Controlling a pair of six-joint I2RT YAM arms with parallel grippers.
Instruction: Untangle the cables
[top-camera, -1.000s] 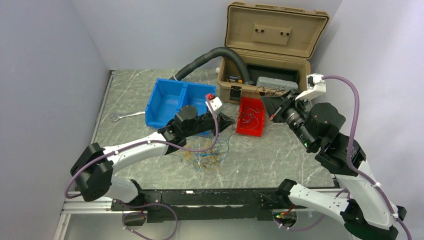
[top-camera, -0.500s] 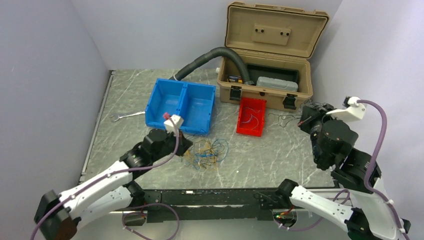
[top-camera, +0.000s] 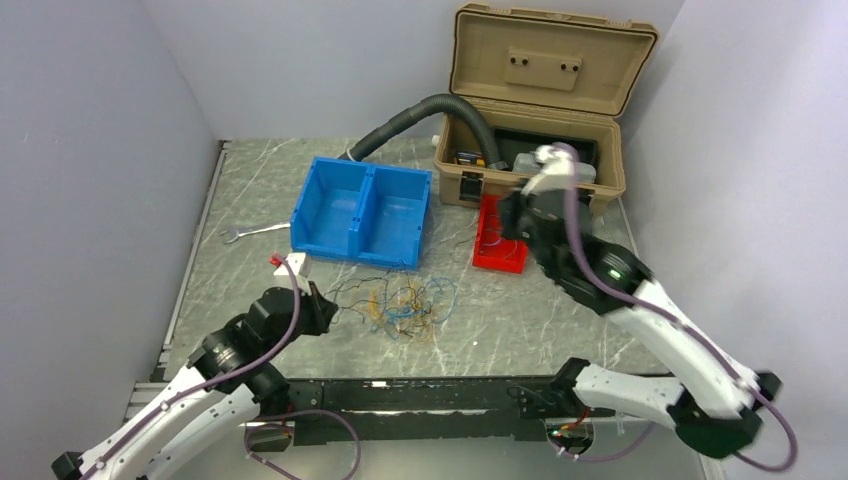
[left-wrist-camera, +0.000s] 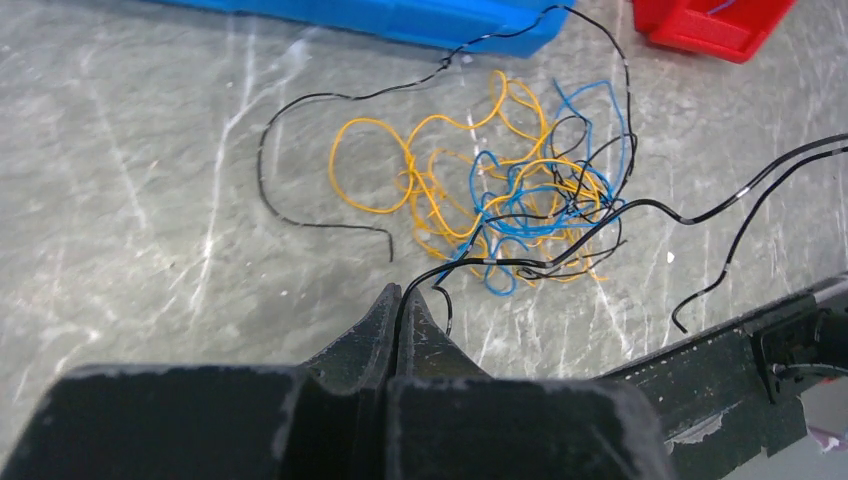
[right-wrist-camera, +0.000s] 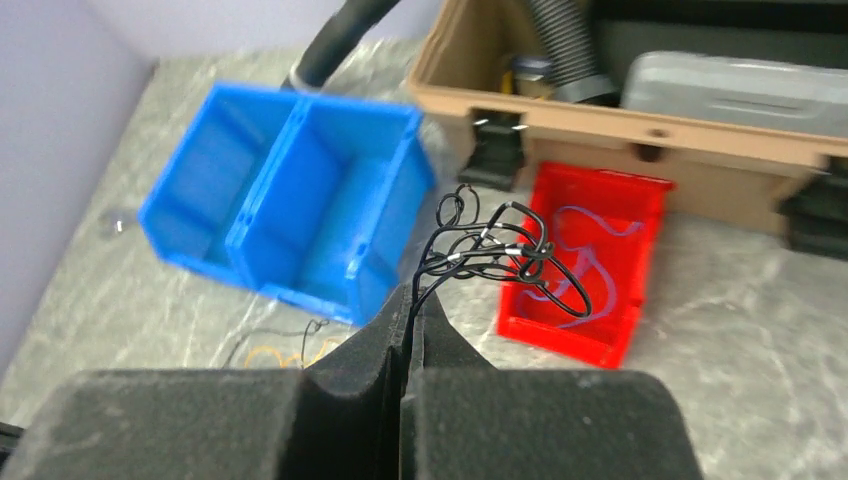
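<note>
Left end effector (left-wrist-camera: 398, 297): closed tight, pinching one black cable (left-wrist-camera: 520, 262) that trails out of the tangle.
Right end effector (right-wrist-camera: 410, 297): closed on a looped bunch of black cables (right-wrist-camera: 505, 255), held up in the air to the right of the blue bin (right-wrist-camera: 285, 205).
Cable tangle (left-wrist-camera: 500, 195): yellow-orange, blue and black strands heaped on the tabletop (left-wrist-camera: 130, 200), just in front of the blue bin.
Red bin (right-wrist-camera: 565, 338): right of the blue bin, with a few thin strands inside.
Tan case (top-camera: 555, 60): lid open, behind and to the right of the blue bin.
</note>
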